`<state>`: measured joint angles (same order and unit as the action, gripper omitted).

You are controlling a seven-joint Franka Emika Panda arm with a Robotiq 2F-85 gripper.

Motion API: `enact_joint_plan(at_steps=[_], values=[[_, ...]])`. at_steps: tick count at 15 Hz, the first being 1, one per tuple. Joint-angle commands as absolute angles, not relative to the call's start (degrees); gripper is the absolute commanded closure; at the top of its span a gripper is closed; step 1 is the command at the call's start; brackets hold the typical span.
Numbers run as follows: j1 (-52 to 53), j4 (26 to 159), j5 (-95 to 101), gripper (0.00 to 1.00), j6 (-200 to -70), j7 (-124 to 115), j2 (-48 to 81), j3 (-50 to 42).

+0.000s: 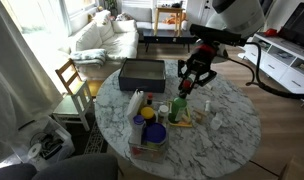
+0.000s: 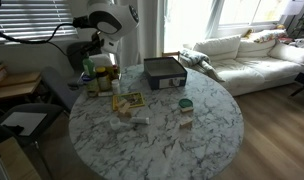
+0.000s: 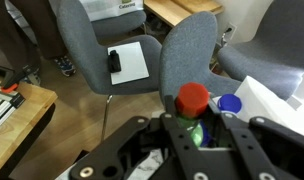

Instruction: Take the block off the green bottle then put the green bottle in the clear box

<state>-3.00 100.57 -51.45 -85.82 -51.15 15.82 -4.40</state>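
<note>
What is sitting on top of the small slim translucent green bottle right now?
In the wrist view a red block sits on the green bottle. The block covers the bottle's top, and the black gripper hides most of the green body.

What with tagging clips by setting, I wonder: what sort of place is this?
Probably a home living room: a white sofa, a round marble table and a wooden chair.

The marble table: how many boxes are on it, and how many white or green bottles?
Boxes: 2, the dark box and the clear box
White bottle: 1
Green bottle: 1
Total: 4
</note>
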Motion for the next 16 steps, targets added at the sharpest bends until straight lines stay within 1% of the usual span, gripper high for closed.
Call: enact_joint_plan(at_steps=[1,5,9,16], values=[[-3.18,98.74,-55.75,0.92,-88.09,-53.73,17.55,-4.59],[-2.73,98.84,-58.49,0.92,-93.44,-53.43,19.22,-4.39],[-2.21,98.97,-57.13,0.92,-99.4,-53.13,20.71,-4.52],[-1.9,98.87,-54.8,0.92,-99.64,-52.77,22.64,-4.26]])
